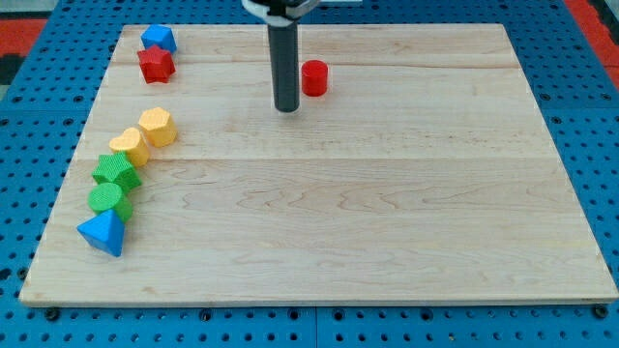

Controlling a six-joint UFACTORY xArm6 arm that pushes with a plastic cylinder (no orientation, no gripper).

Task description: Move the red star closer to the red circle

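My tip (pixel 286 108) sits just left of the red circle (pixel 314 77), not touching.
Red star (pixel 156 65) waits far left; no claw here, nothing held.

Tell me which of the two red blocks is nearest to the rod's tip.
The red circle, a short round block just to the view's right of my tip. The red star sits far off at the view's left, under the blue block.

red star (pixel 156 65): view's top left, touching the blue block (pixel 159 40)
red circle (pixel 314 77): top centre of the worktop (pixel 387 213)
my tip (pixel 286 109): just left of the red circle, well apart from the star
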